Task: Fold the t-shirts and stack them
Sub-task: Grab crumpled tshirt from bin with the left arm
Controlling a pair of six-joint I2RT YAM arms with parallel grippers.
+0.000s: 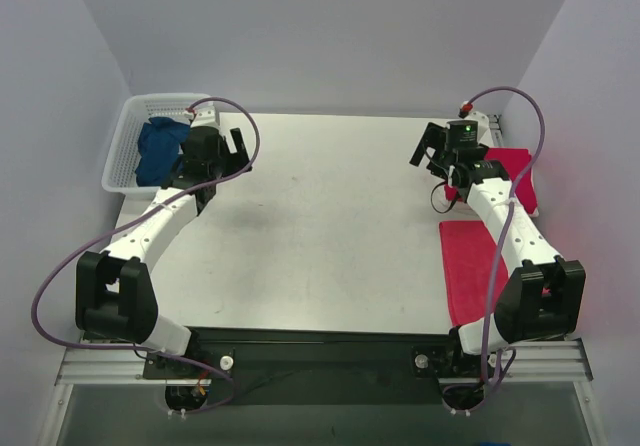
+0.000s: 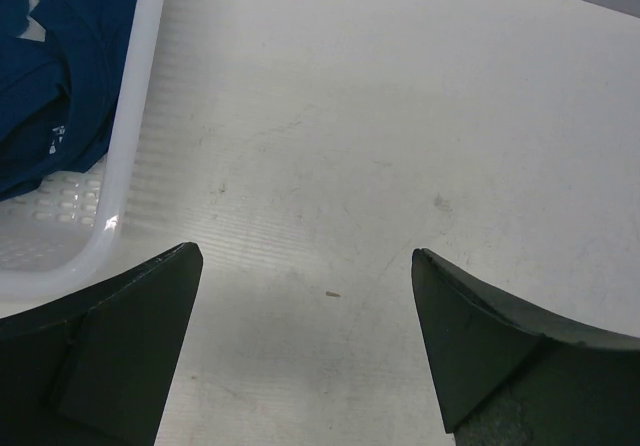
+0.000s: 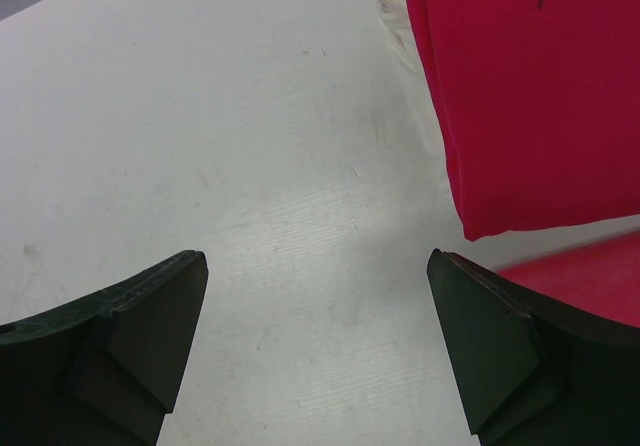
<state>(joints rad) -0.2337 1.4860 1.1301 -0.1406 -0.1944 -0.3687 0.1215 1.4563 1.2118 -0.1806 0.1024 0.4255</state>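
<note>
Overhead view of my two-arm rig at a pale table [image 1: 320,226]. The landmark is a white mesh basket [image 1: 120,156] at one far corner.

The navy t-shirt [image 1: 160,151] lies crumpled inside the basket, bunched against its wall. Two red t-shirts lie flat on the side of the table opposite the basket. The far red t-shirt [image 1: 515,166] is level with the basket, and the near red t-shirt [image 1: 470,266] is closer to the arm bases, partly under the right arm.

My left gripper [image 1: 235,151] hovers just beside the basket's rim, jaws spread wide and holding nothing. My right gripper [image 1: 430,146] hovers well across from the basket, close to the far red t-shirt's edge, jaws also spread and empty.

I judge the navy t-shirt to be light, limp and easy to bunch. It will sag and drag when lifted. I would pinch a raised fold near the top of the heap and lift straight up.

The basket wall stands between my left gripper and the cloth, so I must clear the rim. The mesh could snag a finger, and the light basket may slide.
</note>
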